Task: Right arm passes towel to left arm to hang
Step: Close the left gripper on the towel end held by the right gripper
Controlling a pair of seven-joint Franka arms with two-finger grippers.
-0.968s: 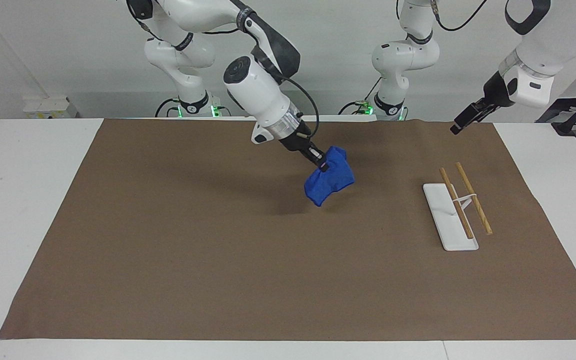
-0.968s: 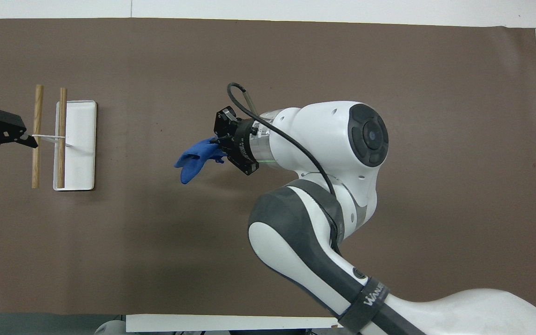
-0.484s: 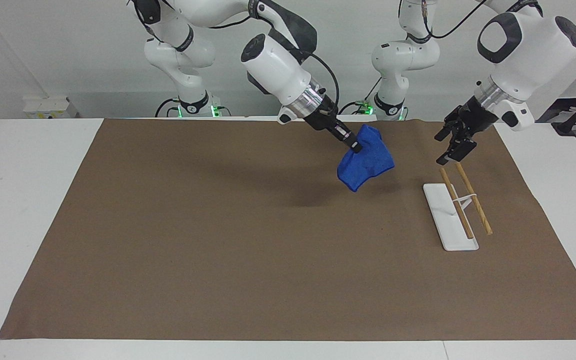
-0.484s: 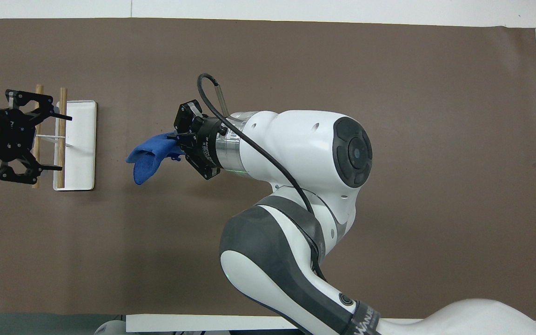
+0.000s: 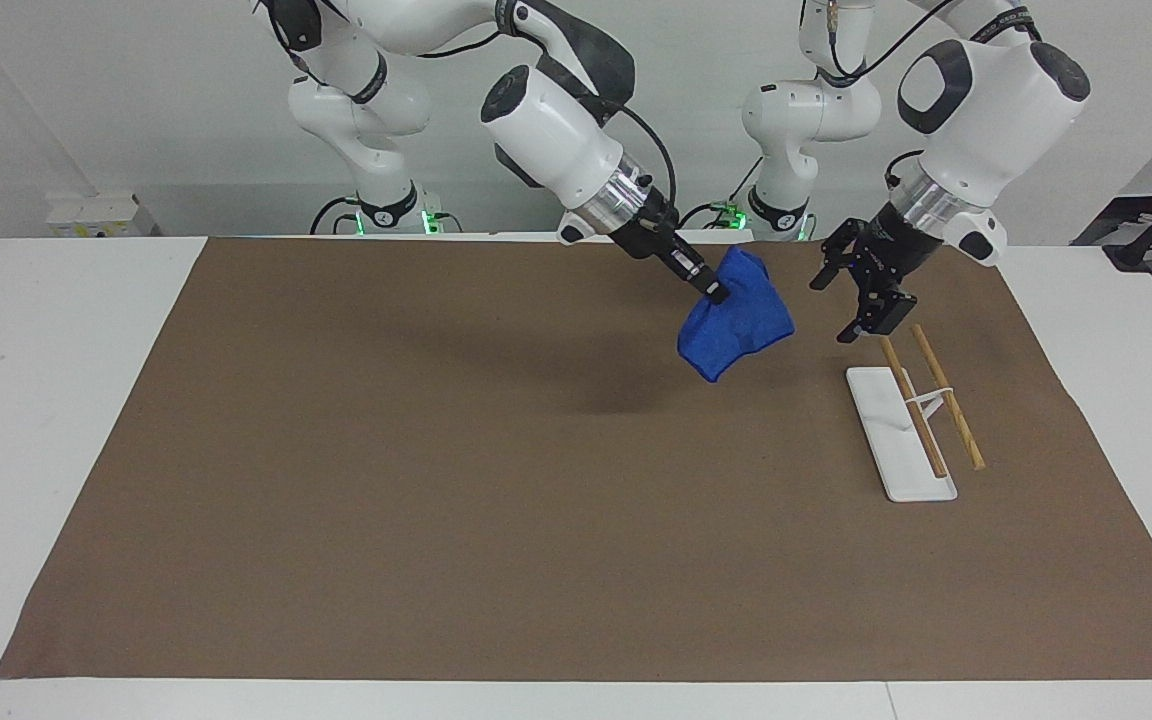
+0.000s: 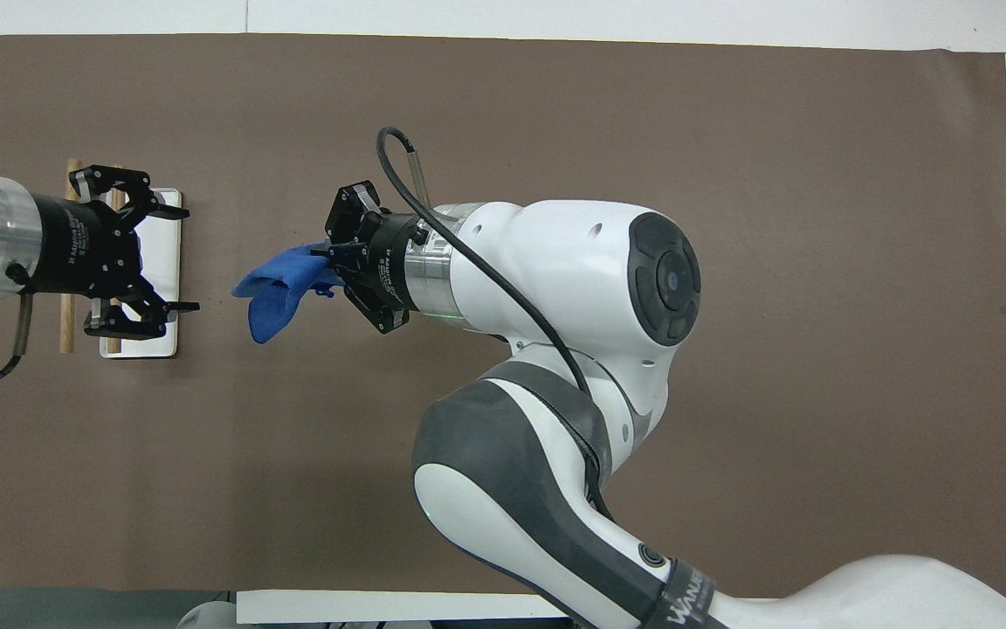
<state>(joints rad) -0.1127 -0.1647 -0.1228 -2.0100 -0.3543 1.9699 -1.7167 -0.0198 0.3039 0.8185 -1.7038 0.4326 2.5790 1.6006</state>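
The blue towel (image 5: 736,318) (image 6: 269,293) hangs bunched in the air above the brown mat, with my right gripper (image 5: 714,293) (image 6: 327,266) shut on its upper edge. The right arm reaches toward the left arm's end of the table. My left gripper (image 5: 831,310) (image 6: 189,259) is open, its fingers spread wide and aimed at the towel. It hovers over the white rack base (image 5: 886,425) (image 6: 167,262), a short gap from the cloth and not touching it.
The rack has two wooden rods (image 5: 948,397) (image 6: 66,321) on a thin white stand above its base, near the left arm's end. A brown mat (image 5: 436,500) (image 6: 730,131) covers most of the white table.
The right arm lifted the towel and carried it toward the left arm's end, then nearly stopped. The open left gripper swung in over the rack toward the towel.
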